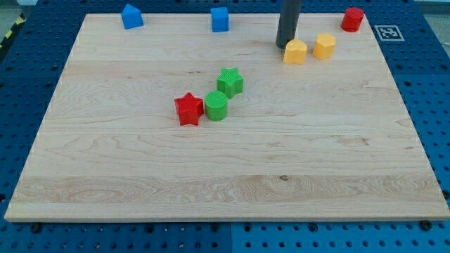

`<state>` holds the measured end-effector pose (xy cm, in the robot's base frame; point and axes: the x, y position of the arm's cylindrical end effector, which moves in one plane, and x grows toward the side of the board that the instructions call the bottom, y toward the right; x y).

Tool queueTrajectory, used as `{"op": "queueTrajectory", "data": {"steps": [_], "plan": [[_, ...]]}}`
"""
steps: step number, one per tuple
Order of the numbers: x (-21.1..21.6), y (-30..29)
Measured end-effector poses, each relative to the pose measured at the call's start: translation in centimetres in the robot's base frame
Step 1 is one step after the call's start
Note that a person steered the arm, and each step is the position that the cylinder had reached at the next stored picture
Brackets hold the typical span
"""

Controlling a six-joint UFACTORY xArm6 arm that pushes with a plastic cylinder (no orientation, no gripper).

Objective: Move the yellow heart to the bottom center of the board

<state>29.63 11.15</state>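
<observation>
The yellow heart point(295, 52) is found in the upper right of the frame, flat on the wooden board point(140, 183), near its top edge. It is judged to be a small, rigid, light block that should slide readily on the smooth wood and may turn if pushed off centre. No hold can be taken; contact is best made on its upper side, squarely, so that it is driven toward the bottom centre.

My tip point(285, 46) is set down at the heart's upper left, touching it or just beside it; which of the two cannot be told. The rod carries no jaws, so nothing is gripped; it can only push.

Just to the right of the heart, a second yellow block point(324, 46) of roughly hexagonal shape is noted, very close or touching. It could be dragged along if the push veers right. A red block point(353, 19), shape not clear, stands at the upper right corner, well apart.

On the way down and left, a green star point(230, 81), a green cylinder point(216, 105) and a red star point(188, 108) are clustered near the middle of the board. A diagonal line to the bottom centre is judged to pass just right of them; care is advised. Two blue blocks point(131, 16) point(220, 19) along the top edge are out of the way.
</observation>
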Motion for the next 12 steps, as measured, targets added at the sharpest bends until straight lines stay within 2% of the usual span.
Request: {"op": "queueTrajectory", "data": {"steps": [1, 3, 5, 7, 9, 12], "plan": [[2.1, 0.9], [2.6, 6.5], [6.4, 6.6], [7.2, 2.4], [11.2, 1.5], [14.8, -3.2]]}}
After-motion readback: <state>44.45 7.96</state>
